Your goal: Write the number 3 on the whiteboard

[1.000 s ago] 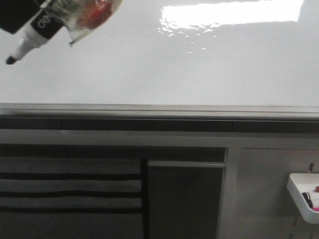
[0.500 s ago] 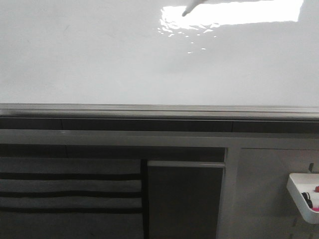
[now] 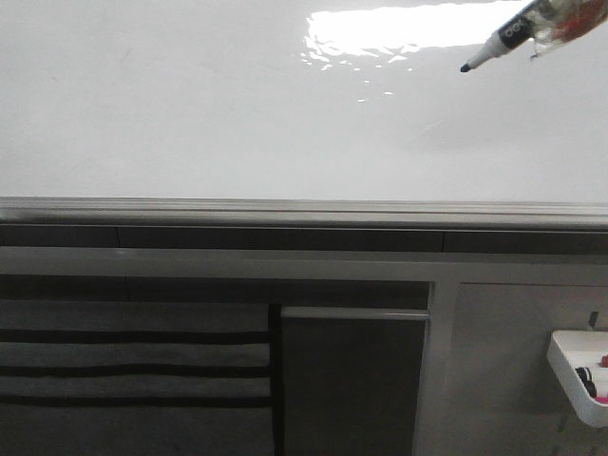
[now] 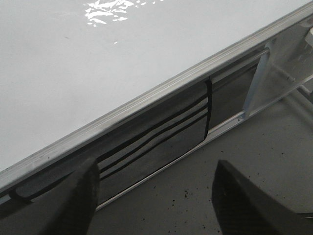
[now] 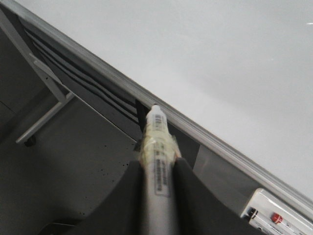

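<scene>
So at this point the whiteboard (image 3: pixel 237 123) was totally blank, no number 3 on it anywhere, so I'd say the writing hadn't started and this was just the approach.

The right gripper (image 5: pixel 157 171) had its fingers clamped on a marker (image 3: pixel 496 45), pinching the barrel from both sides in the right wrist view. In the front view the marker poked in from the top right corner, right by the bright light glare (image 3: pixel 418 27). Its long axis ran diagonally, dark tip pointing down and to the left, barrel going up and right out of frame. Couldn't tell whether the tip was touching the board or just hanging in front of it; there was a soft shadow below it.

The left gripper (image 4: pixel 154 196) sat idle with its jaws wide apart, holding nothing, down near the grey bottom rail (image 4: pixel 146 100).

Next move, I figure: settle the tip on the board with light pressure and start the top curve, leaving room below before the rail. A small white tray (image 3: pixel 579 375) hung lower right.
</scene>
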{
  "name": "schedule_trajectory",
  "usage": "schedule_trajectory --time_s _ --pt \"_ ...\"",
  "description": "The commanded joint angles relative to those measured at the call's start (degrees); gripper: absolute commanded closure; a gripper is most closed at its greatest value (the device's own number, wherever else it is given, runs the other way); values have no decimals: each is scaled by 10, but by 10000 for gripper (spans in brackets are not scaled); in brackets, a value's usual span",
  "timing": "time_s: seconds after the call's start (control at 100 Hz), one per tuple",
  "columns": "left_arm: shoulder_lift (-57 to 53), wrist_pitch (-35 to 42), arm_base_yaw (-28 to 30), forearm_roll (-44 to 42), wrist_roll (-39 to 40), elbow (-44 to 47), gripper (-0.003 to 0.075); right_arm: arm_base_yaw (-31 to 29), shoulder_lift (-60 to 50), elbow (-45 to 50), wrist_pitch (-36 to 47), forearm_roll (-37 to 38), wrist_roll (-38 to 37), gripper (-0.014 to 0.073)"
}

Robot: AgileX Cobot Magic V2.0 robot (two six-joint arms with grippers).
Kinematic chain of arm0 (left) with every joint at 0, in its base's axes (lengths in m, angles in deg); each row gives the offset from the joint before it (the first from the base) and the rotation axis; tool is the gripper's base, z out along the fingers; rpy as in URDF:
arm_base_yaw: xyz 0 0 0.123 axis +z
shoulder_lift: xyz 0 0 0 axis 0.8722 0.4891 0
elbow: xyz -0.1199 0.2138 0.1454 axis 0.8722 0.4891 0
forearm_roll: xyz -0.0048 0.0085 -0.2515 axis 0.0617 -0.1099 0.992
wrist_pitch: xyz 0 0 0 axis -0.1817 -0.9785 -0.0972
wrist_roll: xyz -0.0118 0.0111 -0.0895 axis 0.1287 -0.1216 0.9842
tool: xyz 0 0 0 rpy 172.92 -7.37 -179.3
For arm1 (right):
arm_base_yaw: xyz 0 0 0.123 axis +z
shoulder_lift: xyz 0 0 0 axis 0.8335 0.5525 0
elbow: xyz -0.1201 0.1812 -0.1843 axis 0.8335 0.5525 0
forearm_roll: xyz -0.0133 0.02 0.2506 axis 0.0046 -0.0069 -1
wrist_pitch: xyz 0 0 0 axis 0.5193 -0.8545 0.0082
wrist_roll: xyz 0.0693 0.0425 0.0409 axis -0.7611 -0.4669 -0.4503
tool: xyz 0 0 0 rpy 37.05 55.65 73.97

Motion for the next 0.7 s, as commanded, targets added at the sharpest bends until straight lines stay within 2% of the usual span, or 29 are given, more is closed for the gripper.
schedule_trajectory --time_s 0.0,0.17,0.41,0.56,0.69 --pt "0 40 1 11 8 -15 267 -4 8 -15 66 -44 -2 548" --pt "0 40 1 12 8 -15 267 -4 61 -52 63 -83 -2 548" --pt "0 39 1 16 8 -15 267 16 176 -160 14 -82 -2 548" --pt "0 39 1 16 8 -15 267 41 230 -204 37 -65 -2 548" --pt "0 39 1 16 8 -15 268 57 263 -216 91 -40 -2 548"
